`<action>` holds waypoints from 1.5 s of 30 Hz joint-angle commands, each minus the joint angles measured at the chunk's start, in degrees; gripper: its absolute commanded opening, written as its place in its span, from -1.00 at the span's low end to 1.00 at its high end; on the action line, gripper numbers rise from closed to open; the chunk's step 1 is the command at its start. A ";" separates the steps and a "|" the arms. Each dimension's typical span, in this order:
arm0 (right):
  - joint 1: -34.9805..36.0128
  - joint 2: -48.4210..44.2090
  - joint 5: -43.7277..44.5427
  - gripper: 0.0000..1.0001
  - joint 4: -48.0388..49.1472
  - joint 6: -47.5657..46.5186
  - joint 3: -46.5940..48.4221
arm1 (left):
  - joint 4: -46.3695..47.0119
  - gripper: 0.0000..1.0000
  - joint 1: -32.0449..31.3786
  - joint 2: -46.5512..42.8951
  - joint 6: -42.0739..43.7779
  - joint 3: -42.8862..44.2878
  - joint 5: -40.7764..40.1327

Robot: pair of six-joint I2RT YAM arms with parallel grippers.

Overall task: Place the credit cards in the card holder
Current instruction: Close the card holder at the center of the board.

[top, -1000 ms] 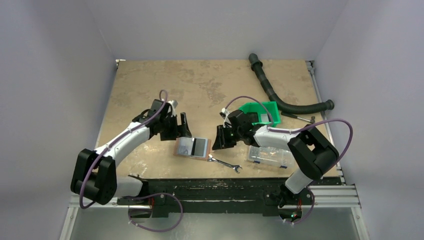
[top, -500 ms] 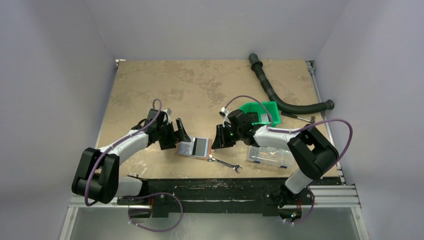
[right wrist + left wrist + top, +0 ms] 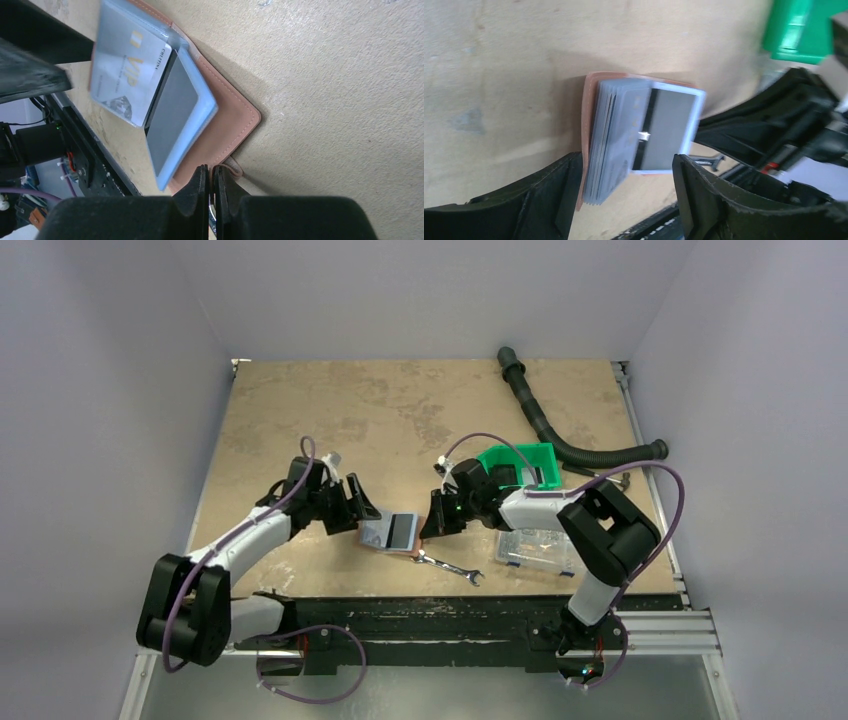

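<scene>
**Top external view.** The card holder [image 3: 410, 551] is lying open on the worktop [image 3: 400, 410] near its front edge, between the two arms. The credit cards [image 3: 388, 532] are resting on it, with the light blue card [image 3: 374, 533] at 9 o'clock of the darker grey-blue card [image 3: 403, 530]. The left end effector [image 3: 360, 514] is sitting at the holder's 9 o'clock side and the right end effector [image 3: 431, 529] at its 3 o'clock side. A wrench [image 3: 449, 568] is lying just beside the holder at 4 o'clock. A green bin [image 3: 520, 465] and a clear box [image 3: 537, 551] are standing further toward 3 o'clock.

**Left wrist view.** The left end effector [image 3: 624, 200] is holding its jaws apart, one finger [image 3: 549, 205] on each side of the cards' lower edge. The darker grey-blue card [image 3: 669, 127] is lying on the card holder [image 3: 586, 125] toward 3 o'clock.

**Right wrist view.** The right end effector [image 3: 210, 192] is holding its fingers together, with the tips meeting the card holder [image 3: 225, 125] at its 6 o'clock edge. Whether they are pinching that edge cannot be told. The light blue card [image 3: 127, 75], marked "VIP", is lying at 11 o'clock of the darker grey-blue card [image 3: 172, 115].
</scene>
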 commanded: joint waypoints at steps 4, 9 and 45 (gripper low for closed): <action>0.64 1.66 0.53 -0.93 3.46 0.32 2.51 | 7.77 0.34 -1.74 -7.07 -8.35 1.92 9.35; 0.62 0.83 1.54 -0.95 3.13 0.96 2.69 | 13.69 0.33 -9.96 -4.51 -12.98 2.01 7.50; 0.57 -10.67 4.93 -0.84 -1.61 1.76 -4.60 | 20.09 -0.05 -13.47 5.05 -10.63 -1.36 7.73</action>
